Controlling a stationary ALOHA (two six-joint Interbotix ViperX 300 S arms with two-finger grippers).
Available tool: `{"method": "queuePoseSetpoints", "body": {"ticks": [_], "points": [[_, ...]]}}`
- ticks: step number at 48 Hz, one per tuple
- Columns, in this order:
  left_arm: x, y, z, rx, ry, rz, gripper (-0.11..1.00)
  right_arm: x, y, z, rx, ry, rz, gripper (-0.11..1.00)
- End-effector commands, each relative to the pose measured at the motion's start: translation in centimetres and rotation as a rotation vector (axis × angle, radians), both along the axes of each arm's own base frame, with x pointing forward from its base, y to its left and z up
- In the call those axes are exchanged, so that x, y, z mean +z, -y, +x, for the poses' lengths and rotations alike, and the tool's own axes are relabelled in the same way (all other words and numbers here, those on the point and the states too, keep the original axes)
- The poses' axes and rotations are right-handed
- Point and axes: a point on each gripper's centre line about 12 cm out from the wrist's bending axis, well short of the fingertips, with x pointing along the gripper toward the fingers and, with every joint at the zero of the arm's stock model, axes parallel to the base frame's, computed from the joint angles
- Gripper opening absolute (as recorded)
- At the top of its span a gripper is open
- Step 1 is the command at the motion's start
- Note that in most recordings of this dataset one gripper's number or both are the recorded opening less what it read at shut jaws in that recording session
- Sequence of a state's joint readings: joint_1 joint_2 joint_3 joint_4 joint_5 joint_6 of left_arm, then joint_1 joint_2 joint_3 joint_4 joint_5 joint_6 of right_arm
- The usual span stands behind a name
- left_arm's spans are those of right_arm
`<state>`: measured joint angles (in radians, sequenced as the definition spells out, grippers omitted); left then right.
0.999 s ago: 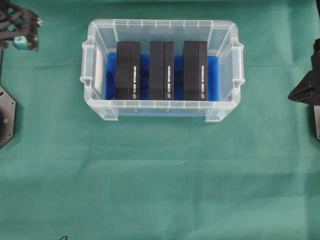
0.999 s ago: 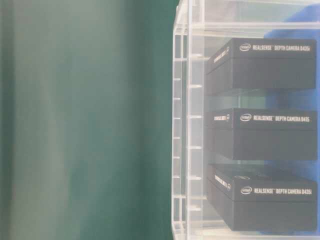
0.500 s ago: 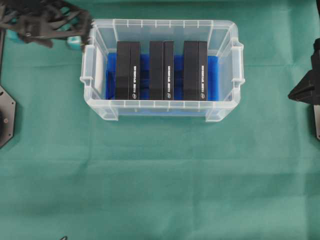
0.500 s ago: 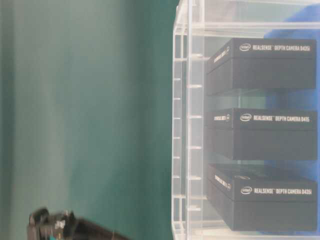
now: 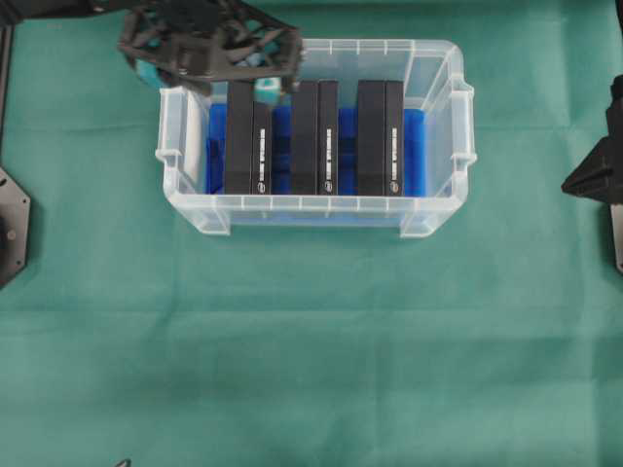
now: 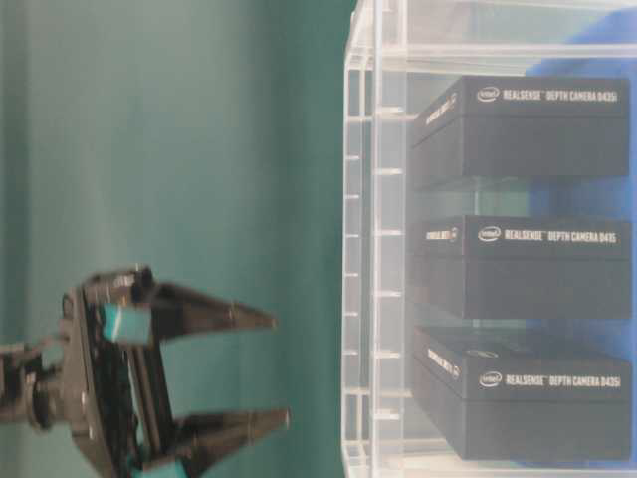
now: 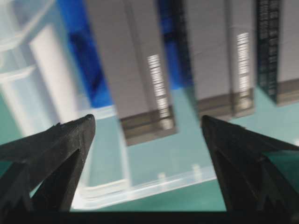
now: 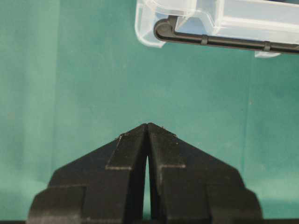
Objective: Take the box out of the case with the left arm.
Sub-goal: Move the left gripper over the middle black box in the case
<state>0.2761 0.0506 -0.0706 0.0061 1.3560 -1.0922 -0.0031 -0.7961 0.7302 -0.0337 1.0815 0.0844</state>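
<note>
- Here, the case [image 5: 314,209] sits in the upper middle of the overhead view on the green worktop [image 5: 311,341], holding three black boxes on blue cloth [image 5: 414,146]
- The leftmost box [image 5: 248,136] stands upright at the case's left end
- The left arm's fingers [image 5: 219,73] hover above that box's top end, spread wide and holding nothing
- The right arm's fingers [image 8: 147,135] are pressed together, empty, at the right edge, well apart from the case

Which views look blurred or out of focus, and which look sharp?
Left wrist view: the black boxes are smeared and soft. Table-level view: the left gripper is slightly blurred, while the box lettering stays readable. Overhead view: the case is crisp. Right wrist view: the right gripper is sharp.
</note>
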Motion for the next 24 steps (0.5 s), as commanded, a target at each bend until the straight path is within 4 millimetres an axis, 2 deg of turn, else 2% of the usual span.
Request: {"method": "queuePoseSetpoints", "body": {"ticks": [1, 12, 24], "points": [[1.4, 0.1, 1.2, 0.006, 0.053, 0.010, 0.97, 0.4, 0.0, 0.1, -0.003, 0.012, -0.001, 0.03], [0.5, 0.3, 4.1, 0.002, 0.076, 0.009, 0.97, 0.4, 0.0, 0.1, -0.003, 0.011, -0.001, 0.03], [-0.4, 0.2, 6.3, -0.002, 0.072, 0.005, 0.97, 0.4, 0.0, 0.0, -0.003, 0.000, -0.001, 0.03]]}}
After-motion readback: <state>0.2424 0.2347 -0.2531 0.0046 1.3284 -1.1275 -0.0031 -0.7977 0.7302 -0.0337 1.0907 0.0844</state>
